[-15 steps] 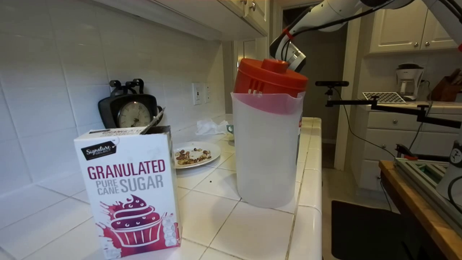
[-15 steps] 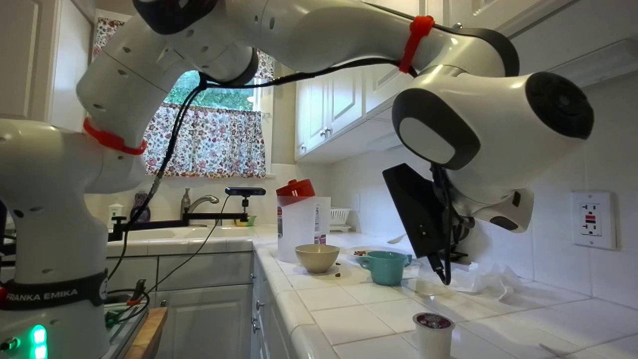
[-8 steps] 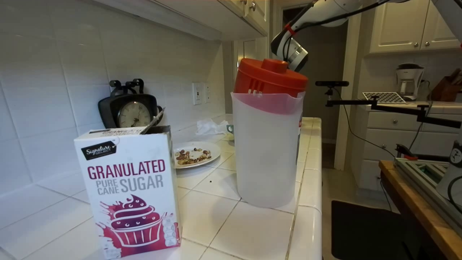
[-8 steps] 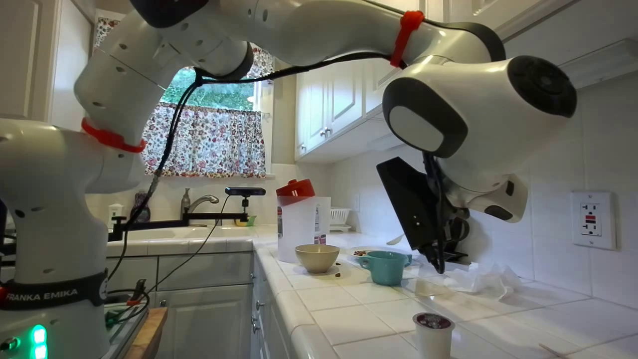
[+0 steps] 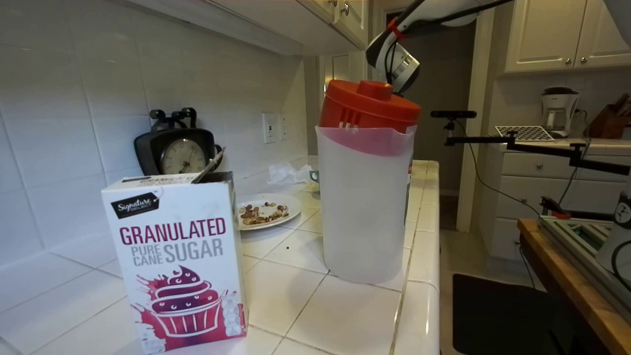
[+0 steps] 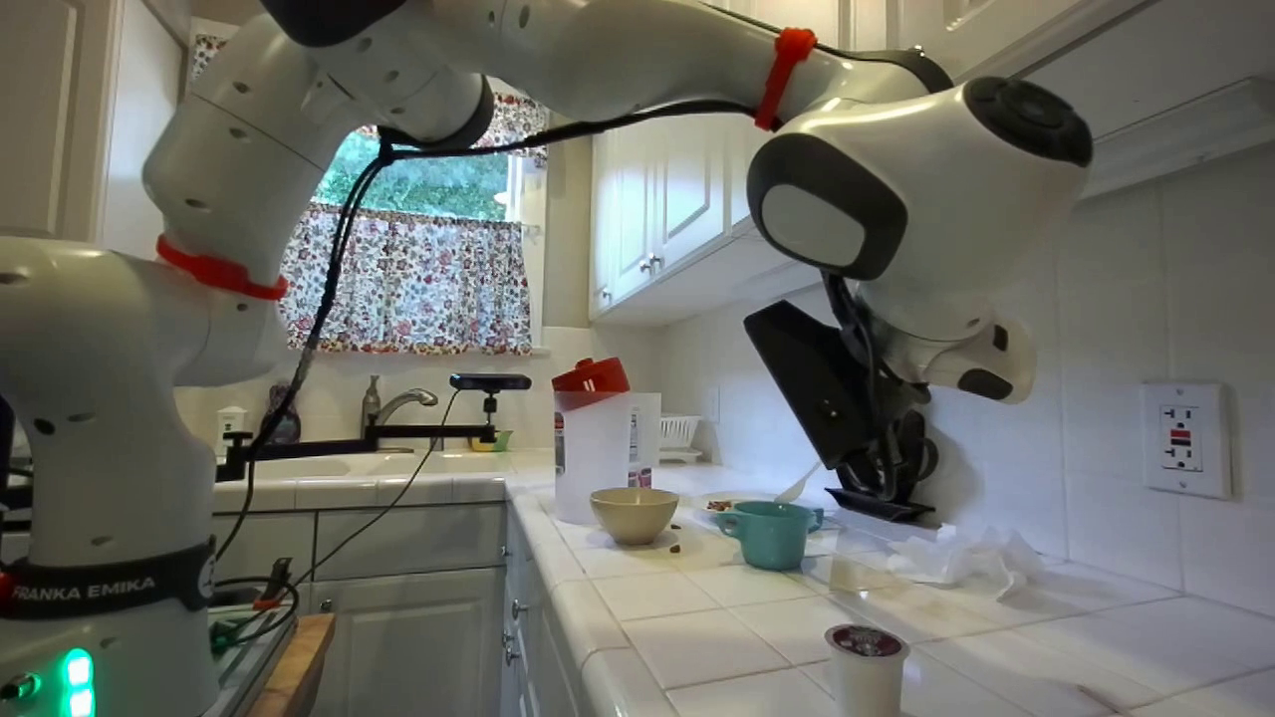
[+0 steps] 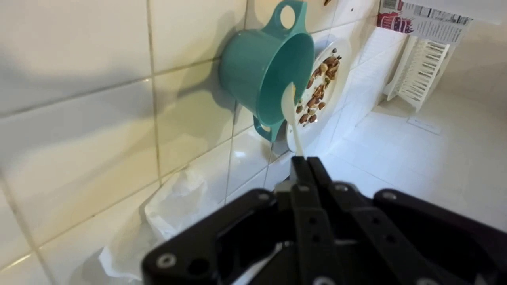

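White arm [image 6: 637, 60] arched over counter [image 6: 687, 637], wrist [image 6: 946, 189] bent downward, gripper [image 7: 305, 159] clamped on spoon [image 7: 288, 105].

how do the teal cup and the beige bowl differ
The teal cup has handles on two sides; the beige bowl shows none. The cup's sides are nearly straight, while the bowl flares from a narrow base to a wide rim. Both stand upright on the white tiled counter.

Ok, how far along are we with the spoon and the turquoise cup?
Done, it seems: the pincer is shut on the white spoon. In hand: the spoon's head shows across the mouth of the turquoise cup; whether it dips inside, I can't tell. Left, perhaps: letting the spoon go, since the jaws stand closed on it.
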